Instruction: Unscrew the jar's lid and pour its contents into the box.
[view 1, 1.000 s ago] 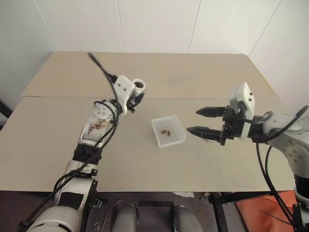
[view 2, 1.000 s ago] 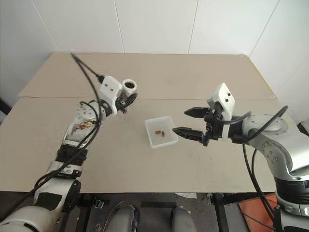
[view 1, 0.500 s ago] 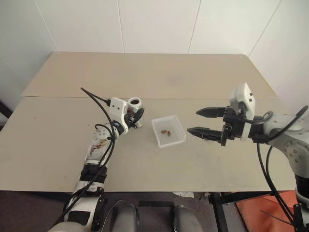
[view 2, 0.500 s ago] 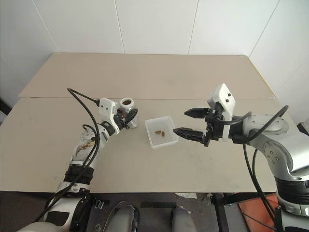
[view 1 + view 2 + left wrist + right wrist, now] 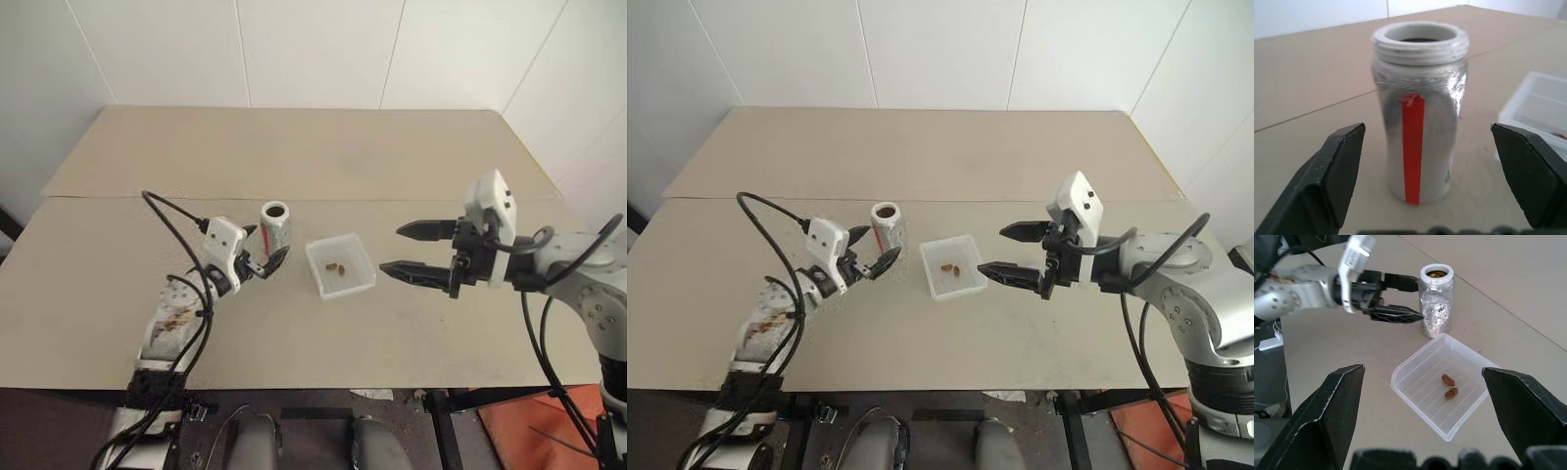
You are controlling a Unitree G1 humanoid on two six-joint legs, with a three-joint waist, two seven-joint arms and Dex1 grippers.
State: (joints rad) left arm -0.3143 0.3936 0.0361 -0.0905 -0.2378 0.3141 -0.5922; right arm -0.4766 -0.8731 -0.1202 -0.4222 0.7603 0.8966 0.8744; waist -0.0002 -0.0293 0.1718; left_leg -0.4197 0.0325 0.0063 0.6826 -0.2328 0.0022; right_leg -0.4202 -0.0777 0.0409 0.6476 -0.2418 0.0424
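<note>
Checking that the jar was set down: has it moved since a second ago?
Yes. The jar has come down from above the table's seam to stand upright on the table just left of the box, and the left claw has opened.

No legible text or nos. anywhere; jar (image 5: 1419,117) bears a plain red strip, seemingly unprinted.

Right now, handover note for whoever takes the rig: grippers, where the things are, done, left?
Left gripper: open, jaws either side of the jar and clear of it, just released.
Right gripper: open, empty, hovering beside the box, unmoved over the last second.
Jar: upright on the table next to the box, no lid on it; something brownish shows in its mouth in the right wrist view.
Box: holds two brown pieces.
Done: lid off, pour made, jar set back down.
Left: check the jar for remaining contents, then retract both arms.
</note>
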